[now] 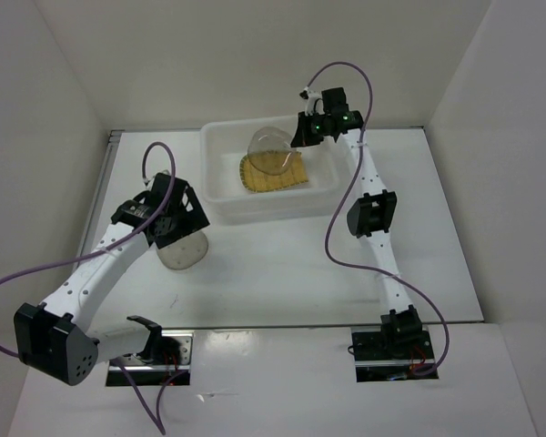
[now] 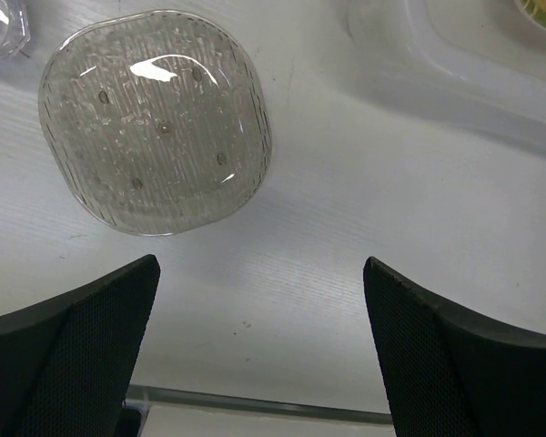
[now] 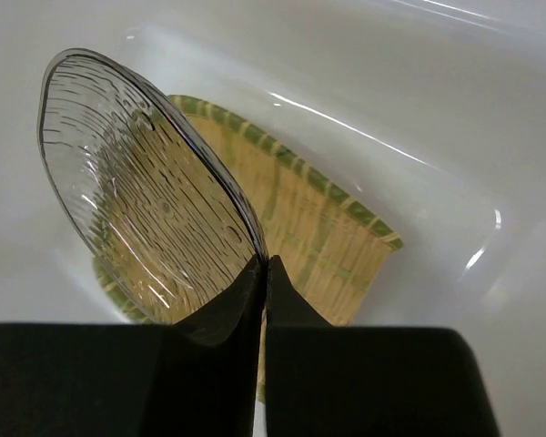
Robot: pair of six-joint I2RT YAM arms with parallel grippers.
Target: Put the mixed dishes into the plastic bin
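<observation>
Over the far half of the white counter (image 1: 282,264), the right pincer (image 3: 262,273) is closed tight on the right-hand rim of a round translucent greyish plate (image 3: 136,182). It holds the plate tilted on edge inside the mouth of the white translucent rectangular plastic bin (image 1: 227,205). Flat on the bin's floor beneath it lies a tan rounded-square plate with a grid pattern and pale striped rim (image 3: 318,237); whether the two touch I cannot tell. Nearer me, the left pincer (image 2: 264,337) stands spread wide and holds nothing, poised over bare counter just beside a second round greyish plate (image 2: 155,118), which lies flat outside the bin. A small clear glass cup (image 2: 0,27) peeks in beside that plate. That makes two greyish plates, one tan plate, one cup and one bin.
</observation>
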